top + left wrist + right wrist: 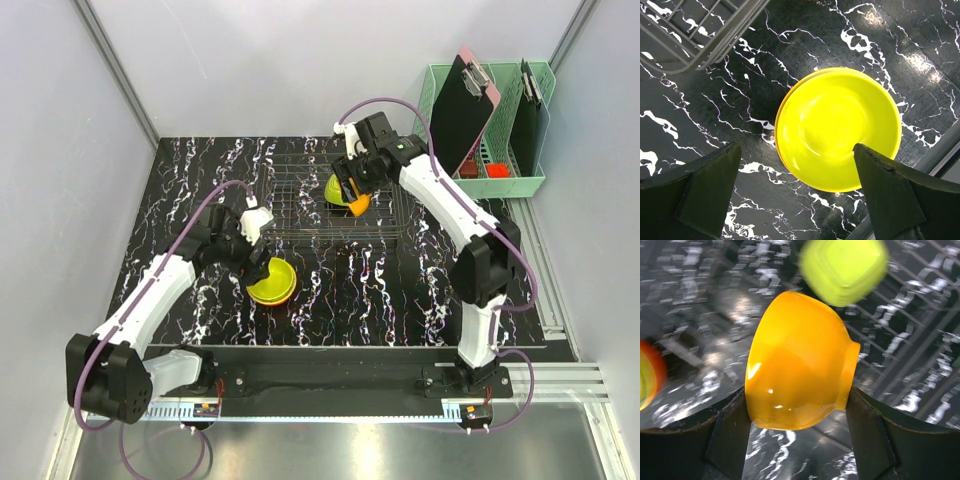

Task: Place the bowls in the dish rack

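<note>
- Holding a glossy orange round plastic bowl (800,365) in the right gripper (797,405), with the jaws clamped on its two sides.
- Keeping it tipped on its side above the low rectangular wire-grid dish rack (300,232), not yet set down.
- Counting one lime green round plastic bowl (842,267) inside the rack, just beside the orange one, with its foot turned toward the wrist camera.
- Hovering with the left gripper (796,150), jaws wide apart and gripping nothing, over a yellow-green round plastic bowl (837,127).
- Finding that bowl mouth up on the black marbled table (400,290), near the front corner of the rack but outside it.
- Noticing a second rim just under it: probably two bowls stacked, but cannot tell for sure.
- Glimpsing a blurred red-orange shape (647,372) at the left edge of the right wrist view: perhaps a bowl, but cannot tell whether in the rack.
- Seeing no cream-white bowl anywhere.
- Judging the work as near the middle: one bowl loaded, one about to go in, at least the yellow-green one left to pick up.
</note>
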